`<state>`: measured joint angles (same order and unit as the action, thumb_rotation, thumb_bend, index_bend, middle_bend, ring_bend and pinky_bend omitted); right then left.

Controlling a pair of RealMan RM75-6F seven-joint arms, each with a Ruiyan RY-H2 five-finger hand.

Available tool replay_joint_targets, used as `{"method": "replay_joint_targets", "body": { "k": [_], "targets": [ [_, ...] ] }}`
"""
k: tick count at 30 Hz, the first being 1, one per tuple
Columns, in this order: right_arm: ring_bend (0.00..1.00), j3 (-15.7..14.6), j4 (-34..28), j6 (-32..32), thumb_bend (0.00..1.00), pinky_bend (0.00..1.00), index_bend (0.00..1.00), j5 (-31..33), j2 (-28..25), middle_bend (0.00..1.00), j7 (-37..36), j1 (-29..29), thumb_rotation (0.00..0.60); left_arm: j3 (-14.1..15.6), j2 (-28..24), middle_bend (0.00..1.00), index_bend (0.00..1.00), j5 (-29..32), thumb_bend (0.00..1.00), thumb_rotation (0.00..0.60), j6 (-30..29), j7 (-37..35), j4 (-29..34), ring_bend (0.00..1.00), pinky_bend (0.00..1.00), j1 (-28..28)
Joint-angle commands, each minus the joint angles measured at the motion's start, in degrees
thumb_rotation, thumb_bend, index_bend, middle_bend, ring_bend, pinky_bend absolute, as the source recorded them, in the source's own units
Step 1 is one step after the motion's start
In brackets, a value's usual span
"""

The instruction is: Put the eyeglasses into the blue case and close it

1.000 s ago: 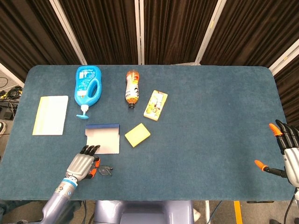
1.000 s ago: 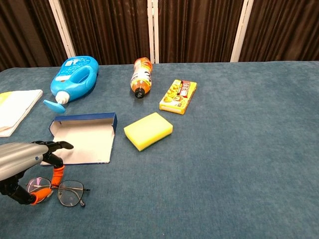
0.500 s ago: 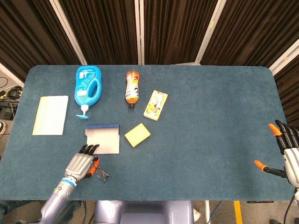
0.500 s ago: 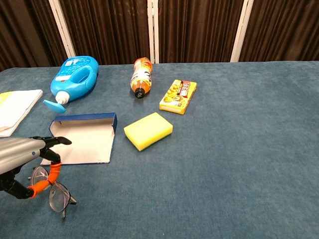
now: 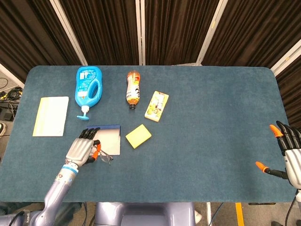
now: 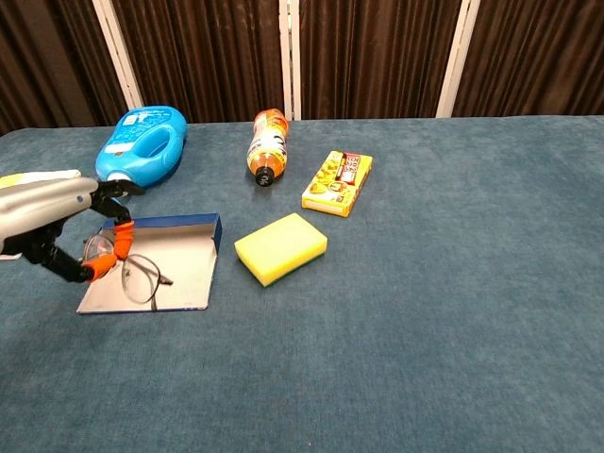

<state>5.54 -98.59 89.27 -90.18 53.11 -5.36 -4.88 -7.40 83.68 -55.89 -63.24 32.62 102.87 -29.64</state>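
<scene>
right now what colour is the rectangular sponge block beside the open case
Yellow sponge block; clearest in the chest view.

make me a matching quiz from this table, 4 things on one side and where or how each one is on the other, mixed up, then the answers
Things
1. eyeglasses
2. yellow sponge
3. orange bottle
4. blue case

Places or states
A. lying on its side near the far edge of the table
B. lying open, its pale lining facing up
C. held in the left hand, above the case
D. flat on the table just right of the case

Pairs: 1-C, 2-D, 3-A, 4-B
</scene>
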Motion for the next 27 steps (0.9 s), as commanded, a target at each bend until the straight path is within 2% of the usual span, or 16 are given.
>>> {"method": "replay_joint_targets", "body": {
  "k": [1,4,13,17,27],
  "targets": [
    [0.00,0.1,0.1,-0.2,0.00,0.00,0.00,0.3,0.1,0.00,-0.1,-0.1,0.600,-3.9,2.7,0.00,0.63,7.4,0.57,0.600,2.0,1.1,-4.2,0.00,0.00,-3.6],
    [0.00,0.2,0.4,-0.6,0.00,0.00,0.00,0.7,0.1,0.00,-0.2,-0.2,0.600,-5.0,4.2,0.00,0.63,8.9,0.57,0.600,4.7,-2.2,-8.0,0.00,0.00,-4.8],
    [0.00,0.4,0.7,-1.3,0.00,0.00,0.00,1.6,0.4,0.00,0.0,-0.5,0.600,-5.1,7.3,0.00,0.62,7.7,0.57,0.600,8.0,-8.8,-15.9,0.00,0.00,-6.1],
    [0.00,0.5,0.8,-1.5,0.00,0.00,0.00,1.9,0.4,0.00,-0.2,-0.6,0.600,-4.8,8.6,0.00,0.62,6.6,0.57,0.600,7.4,-8.9,-18.1,0.00,0.00,-6.8],
    [0.00,0.5,0.9,-1.5,0.00,0.00,0.00,1.9,0.4,0.00,-0.5,-0.6,0.600,-4.6,10.2,0.00,0.61,9.2,0.55,0.600,7.4,-7.9,-21.0,0.00,0.00,-8.1]
  ]
}}
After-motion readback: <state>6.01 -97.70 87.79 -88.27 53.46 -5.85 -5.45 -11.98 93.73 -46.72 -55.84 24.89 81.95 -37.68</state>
